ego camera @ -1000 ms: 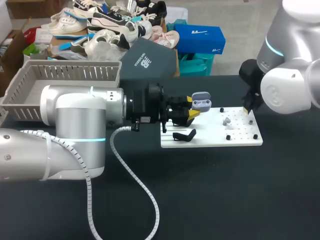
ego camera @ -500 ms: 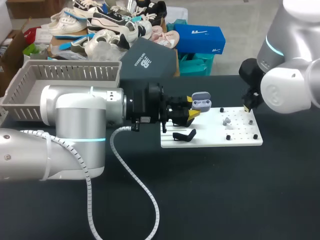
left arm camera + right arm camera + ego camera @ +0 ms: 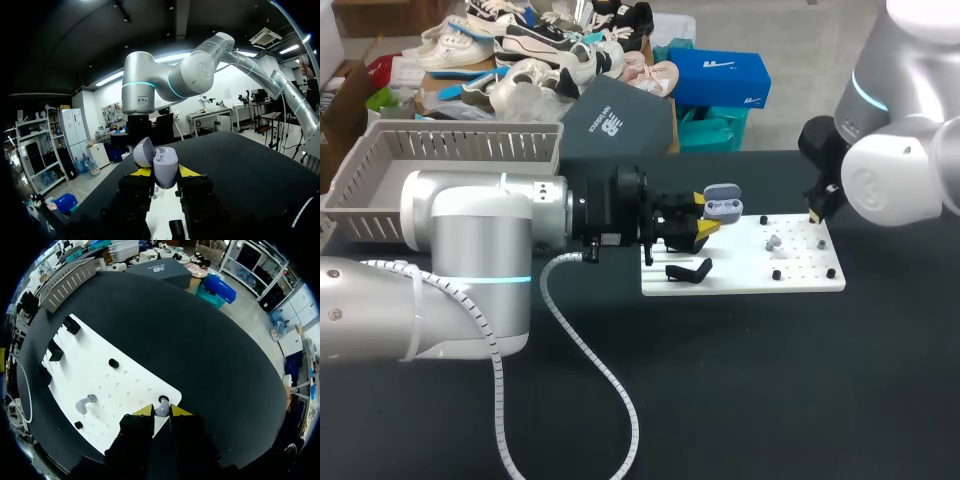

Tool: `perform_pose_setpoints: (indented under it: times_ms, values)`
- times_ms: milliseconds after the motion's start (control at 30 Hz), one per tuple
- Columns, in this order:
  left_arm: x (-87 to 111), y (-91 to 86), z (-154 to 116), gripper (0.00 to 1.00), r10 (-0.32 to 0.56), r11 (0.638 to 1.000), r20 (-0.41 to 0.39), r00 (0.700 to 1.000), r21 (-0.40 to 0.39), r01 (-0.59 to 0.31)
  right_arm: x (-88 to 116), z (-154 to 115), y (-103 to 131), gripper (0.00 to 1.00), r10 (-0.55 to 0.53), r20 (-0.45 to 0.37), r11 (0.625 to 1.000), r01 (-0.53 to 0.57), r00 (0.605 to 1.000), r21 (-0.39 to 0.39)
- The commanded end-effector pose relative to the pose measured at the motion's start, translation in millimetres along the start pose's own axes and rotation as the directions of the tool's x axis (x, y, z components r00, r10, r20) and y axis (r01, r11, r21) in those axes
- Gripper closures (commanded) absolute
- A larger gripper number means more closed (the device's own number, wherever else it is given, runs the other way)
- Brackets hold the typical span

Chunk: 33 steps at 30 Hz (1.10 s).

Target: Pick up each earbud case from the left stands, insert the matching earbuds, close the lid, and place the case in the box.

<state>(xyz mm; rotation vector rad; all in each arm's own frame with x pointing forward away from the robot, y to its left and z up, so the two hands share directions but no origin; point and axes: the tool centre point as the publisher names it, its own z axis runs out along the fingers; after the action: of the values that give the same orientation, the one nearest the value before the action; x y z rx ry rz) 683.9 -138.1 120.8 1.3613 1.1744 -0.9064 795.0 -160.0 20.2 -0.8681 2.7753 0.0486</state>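
My left gripper [image 3: 703, 213] is shut on a pale lavender earbud case [image 3: 723, 206], held above the far-left part of the white board [image 3: 810, 280] with its lid open. In the left wrist view the case [image 3: 163, 167] stands between the yellow tips, lid [image 3: 143, 151] tipped back. My right gripper [image 3: 161, 411] is down at the board's [image 3: 100, 360] far right corner, its fingers closed on a small grey earbud [image 3: 161, 406]. A second grey earbud [image 3: 85, 403] rests on the board [image 3: 773, 242]. An empty black stand [image 3: 688, 270] sits on the board's left side.
A grey slatted basket [image 3: 390, 160] stands at the back left and a dark grey box [image 3: 615, 120] at the far edge. Small black pegs [image 3: 114, 363] dot the board. The left arm's white cable [image 3: 610, 380] loops over the near table.
The right gripper's fingers have drawn together around the earbud at the board's corner. The left arm and the case have not moved.
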Motion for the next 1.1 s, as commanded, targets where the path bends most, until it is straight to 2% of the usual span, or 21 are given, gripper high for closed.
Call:
perform_pose_setpoints:
  times_ms: [33,467,667,1100]
  values:
    - [0.6,-0.9,-0.2,1.00,0.002,1.000,0.003,1.000,-0.004,-0.002,0.7,-3.1,0.7,1.00,0.002,-0.002,1.000,-0.002,1.000,0.005]
    - [0.6,-0.9,-0.2,1.00,0.002,1.000,0.003,1.000,-0.004,-0.002,8.0,-23.6,8.7,1.00,0.000,-0.007,0.999,0.000,1.000,0.044]
    - [0.6,-0.9,-0.2,1.00,0.002,1.000,0.003,1.000,-0.004,-0.002,11.9,-39.8,22.1,1.00,0.013,0.023,1.000,-0.013,1.000,0.009]
    - [0.6,-0.9,-0.2,1.00,0.002,1.000,0.003,1.000,-0.004,-0.002,11.9,-39.8,22.1,1.00,0.013,0.023,1.000,-0.013,1.000,0.009]
